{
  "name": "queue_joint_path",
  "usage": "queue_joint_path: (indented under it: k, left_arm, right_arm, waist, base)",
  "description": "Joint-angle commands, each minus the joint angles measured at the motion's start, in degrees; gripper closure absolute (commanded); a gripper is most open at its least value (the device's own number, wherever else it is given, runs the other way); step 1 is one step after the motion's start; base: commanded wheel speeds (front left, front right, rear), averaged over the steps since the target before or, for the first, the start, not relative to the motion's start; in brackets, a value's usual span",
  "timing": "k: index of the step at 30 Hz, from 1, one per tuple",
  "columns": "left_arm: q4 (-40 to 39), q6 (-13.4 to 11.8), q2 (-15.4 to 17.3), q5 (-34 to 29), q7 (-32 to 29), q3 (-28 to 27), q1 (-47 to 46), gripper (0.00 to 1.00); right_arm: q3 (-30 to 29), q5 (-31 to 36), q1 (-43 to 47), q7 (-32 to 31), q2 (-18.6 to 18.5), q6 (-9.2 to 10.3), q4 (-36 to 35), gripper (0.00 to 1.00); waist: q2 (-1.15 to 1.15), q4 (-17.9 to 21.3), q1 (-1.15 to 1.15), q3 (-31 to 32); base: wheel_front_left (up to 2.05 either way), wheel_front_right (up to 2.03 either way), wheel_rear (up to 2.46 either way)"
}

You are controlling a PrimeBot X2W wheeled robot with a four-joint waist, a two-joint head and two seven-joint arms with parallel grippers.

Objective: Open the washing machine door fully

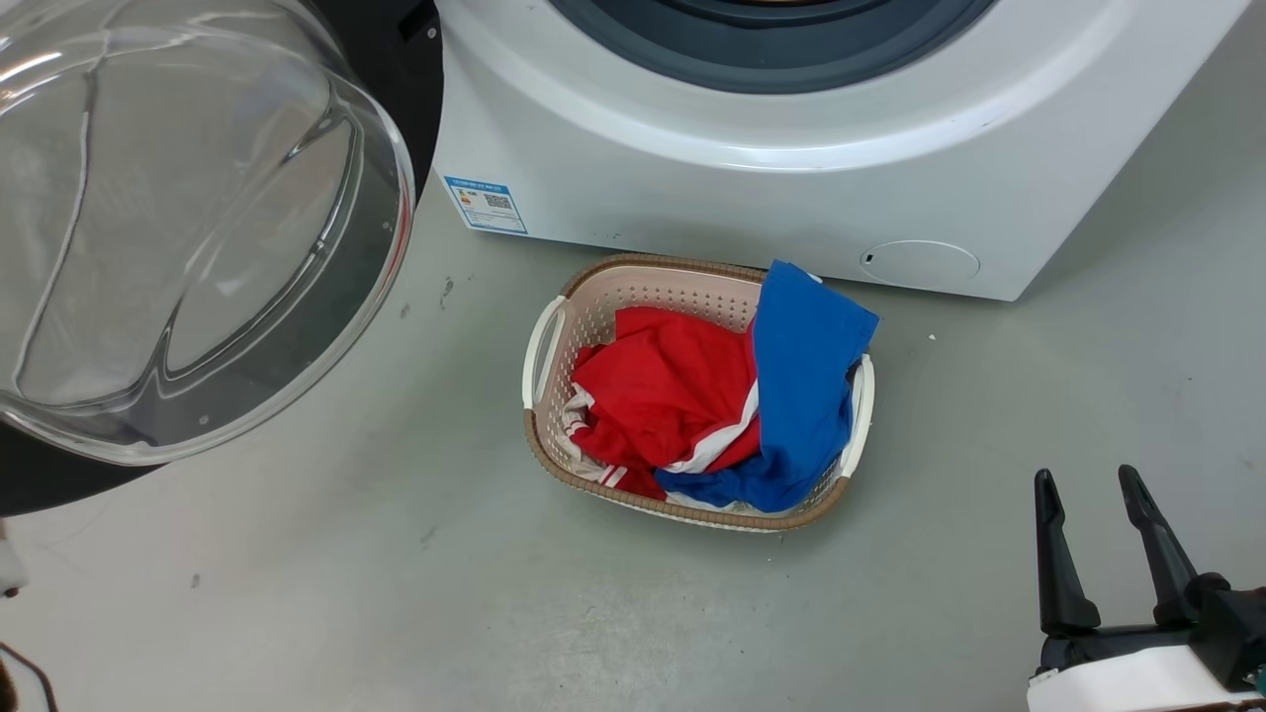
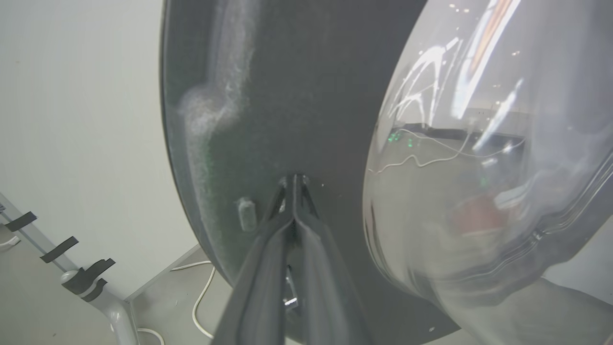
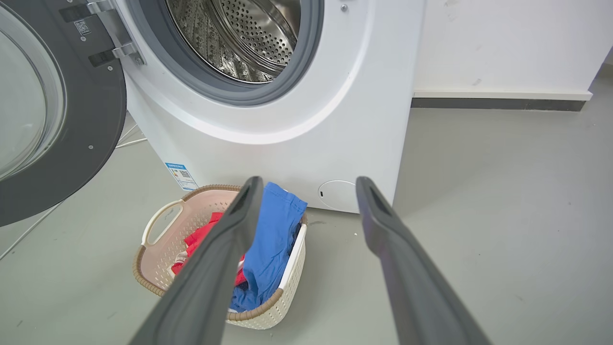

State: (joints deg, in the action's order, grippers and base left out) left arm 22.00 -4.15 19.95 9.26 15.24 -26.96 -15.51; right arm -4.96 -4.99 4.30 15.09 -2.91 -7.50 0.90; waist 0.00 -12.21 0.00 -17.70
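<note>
The door (image 1: 198,227) stands swung out at 9 o'clock of the drum opening (image 3: 249,38). Your left tool (image 2: 293,184), fingers together, bears tip-first on its inner face; the right tool (image 1: 1086,478) idles, fingers apart. Judged step: final push. Press outward until the hinge (image 3: 117,48) stops.

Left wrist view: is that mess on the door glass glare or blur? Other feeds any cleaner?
Left wrist view: both; bright reflected streaks on the washing machine door glass, lower rim smeared. Head view: its bowl shows faint reflections, laundry basket crisp. Right wrist view: sharp, evenly lit.
</note>
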Motion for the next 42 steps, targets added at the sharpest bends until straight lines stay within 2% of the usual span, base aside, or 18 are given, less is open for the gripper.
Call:
queue_joint_path:
  k: [1,9,14,18,24,30,36,42]
  left_arm:
    - [1.27,0.50,0.87,-0.39,-0.17,-1.01,-1.01,1.00]
    - [2.03,3.63,0.75,-2.33,-0.16,-1.39,-0.97,1.00]
    - [-2.21,4.88,-0.80,-5.20,-0.16,-0.30,1.36,1.00]
    - [-7.95,4.86,-3.54,-7.35,-0.15,1.80,3.72,1.00]
    - [-16.96,4.87,-8.05,-10.00,-0.15,6.75,8.16,1.00]
    - [-22.21,5.61,-11.47,-11.14,-0.15,12.21,11.68,1.00]
    - [-24.06,6.56,-13.72,-10.92,-0.15,17.37,14.00,1.00]
    - [-22.72,7.23,-15.26,-9.78,-0.15,22.07,16.37,1.00]
  right_arm:
    - [0.09,-0.05,-0.79,0.10,0.06,0.00,0.08,0.00]
    - [0.11,-0.71,-0.03,0.10,0.06,0.01,0.36,0.00]
    - [0.07,-1.51,0.58,0.10,0.06,0.00,0.52,0.00]
    - [-0.27,-1.92,1.28,0.10,0.06,0.00,0.01,0.00]
    - [-1.28,-2.16,1.85,0.10,0.06,0.01,-1.32,0.00]
    - [-1.82,-2.26,2.92,0.10,0.06,0.01,-3.85,0.00]
    - [-1.99,-2.33,4.25,0.10,0.06,0.01,-6.14,0.00]
    - [-1.32,-2.38,5.79,0.10,0.06,0.01,-6.96,0.00]
  waist:
    - [0.00,0.21,0.00,0.18]
    - [0.00,0.11,0.00,1.78]
    - [0.00,0.12,0.00,4.15]
    - [0.00,0.12,0.00,6.53]
    - [0.00,0.63,0.00,9.68]
    - [0.00,1.45,0.00,12.55]
    - [0.00,2.53,0.00,14.52]
    - [0.00,4.16,0.00,16.32]
  base:
    - [0.00,0.00,0.00]
    - [0.00,0.00,0.00]
    - [0.00,0.00,0.00]
    - [0.00,0.00,0.00]
    - [0.00,0.00,0.00]
    - [0.00,0.00,0.00]
    - [0.00,0.00,0.00]
    - [0.00,0.00,0.00]
